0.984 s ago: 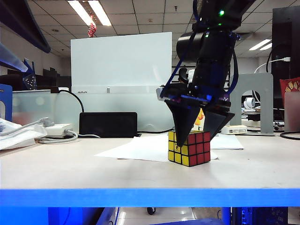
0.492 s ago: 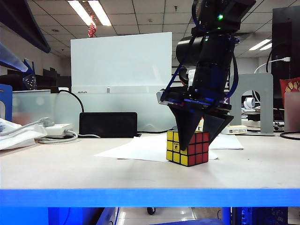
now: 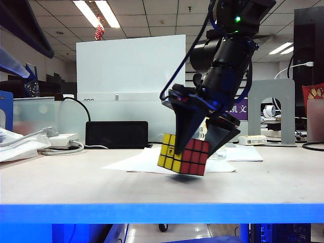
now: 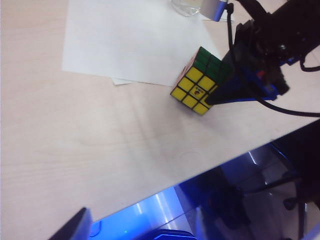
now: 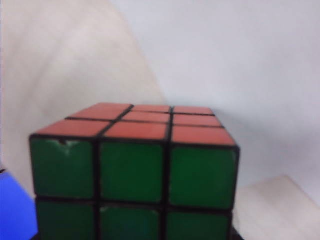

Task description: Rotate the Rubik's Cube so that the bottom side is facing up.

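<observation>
The Rubik's Cube (image 3: pixel 183 156) hangs tilted just above the table, its yellow face to the left and its red face to the right in the exterior view. My right gripper (image 3: pixel 196 148) comes down from above and is shut on it, one black finger (image 3: pixel 186 132) over the yellow-red edge and the other behind the cube. The right wrist view is filled by the cube (image 5: pixel 132 170), green toward the camera and orange on top. From the left wrist view, the cube (image 4: pixel 192 87) and the right gripper (image 4: pixel 222 92) sit far off. Both fingers of my left gripper show, off to the side, holding nothing.
A white paper sheet (image 3: pixel 136 161) lies under and behind the cube. At the back stand a black box (image 3: pixel 116 134), a white adapter with cables (image 3: pixel 61 142), a whiteboard (image 3: pixel 131 76) and a grey metal bracket (image 3: pixel 273 106). A blue strip (image 3: pixel 162 212) marks the table's front edge.
The right gripper closed on the cube, then its wrist turned. The cube has come off the table, tipped over and shifted left.
</observation>
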You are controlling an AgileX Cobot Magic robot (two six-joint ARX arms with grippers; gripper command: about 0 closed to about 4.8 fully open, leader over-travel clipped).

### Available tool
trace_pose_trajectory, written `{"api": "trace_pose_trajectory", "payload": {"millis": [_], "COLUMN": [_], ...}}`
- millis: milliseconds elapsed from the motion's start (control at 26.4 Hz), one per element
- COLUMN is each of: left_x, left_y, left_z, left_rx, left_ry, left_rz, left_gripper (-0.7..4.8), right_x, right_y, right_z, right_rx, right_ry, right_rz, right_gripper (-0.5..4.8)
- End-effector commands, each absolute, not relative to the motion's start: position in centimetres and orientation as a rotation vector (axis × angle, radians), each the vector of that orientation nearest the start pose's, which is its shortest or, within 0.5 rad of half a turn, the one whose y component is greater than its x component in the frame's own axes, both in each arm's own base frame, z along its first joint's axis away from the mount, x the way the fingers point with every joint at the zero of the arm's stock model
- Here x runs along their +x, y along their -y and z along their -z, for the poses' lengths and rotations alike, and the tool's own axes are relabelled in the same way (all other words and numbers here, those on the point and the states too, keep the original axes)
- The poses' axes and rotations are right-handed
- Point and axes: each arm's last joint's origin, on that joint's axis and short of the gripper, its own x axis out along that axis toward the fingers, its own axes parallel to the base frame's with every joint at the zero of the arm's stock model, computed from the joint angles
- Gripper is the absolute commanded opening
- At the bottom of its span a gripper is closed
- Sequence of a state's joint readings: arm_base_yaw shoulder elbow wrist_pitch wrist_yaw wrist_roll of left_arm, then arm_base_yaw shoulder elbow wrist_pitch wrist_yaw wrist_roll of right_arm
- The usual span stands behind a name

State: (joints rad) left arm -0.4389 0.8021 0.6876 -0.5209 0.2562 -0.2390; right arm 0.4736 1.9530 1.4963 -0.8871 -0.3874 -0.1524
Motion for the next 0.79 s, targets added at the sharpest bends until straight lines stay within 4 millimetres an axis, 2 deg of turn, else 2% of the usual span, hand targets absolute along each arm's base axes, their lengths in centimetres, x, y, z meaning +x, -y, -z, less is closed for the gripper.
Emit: {"api": "trace_pose_trajectory", "payload": {"millis": [38, 378, 454, 530, 795], "left_x": [14.6, 14.9, 15.0, 15.2, 15.5], "left_y": [7.6, 7.7, 7.8, 7.8, 8.0], "left_z": [-27.0, -26.8, -26.6, -26.4, -26.2], "left_rx": [-0.128, -0.064, -0.053, -0.041, 0.048], "left_ry": [-0.696, -0.693, -0.701, -0.71, -0.692], "left_rz": [0.583, 0.588, 0.592, 0.597, 0.624], "left_gripper": [2.78, 2.79, 2.98, 3.44, 3.46], "right_x": [33.9, 33.9, 33.8, 33.7, 33.2], "right_y": [-18.9, -19.4, -19.5, -19.5, -19.5], "right_z": [-21.0, -23.6, -24.5, -25.3, -27.8], "right_rx": [-0.113, 0.083, 0.132, 0.171, 0.26], "right_ry": [-1.277, -1.169, -1.139, -1.107, -1.023], "right_rz": [-0.879, -1.003, -1.045, -1.085, -1.161], "right_gripper": [2.82, 2.83, 2.83, 2.83, 2.83]}}
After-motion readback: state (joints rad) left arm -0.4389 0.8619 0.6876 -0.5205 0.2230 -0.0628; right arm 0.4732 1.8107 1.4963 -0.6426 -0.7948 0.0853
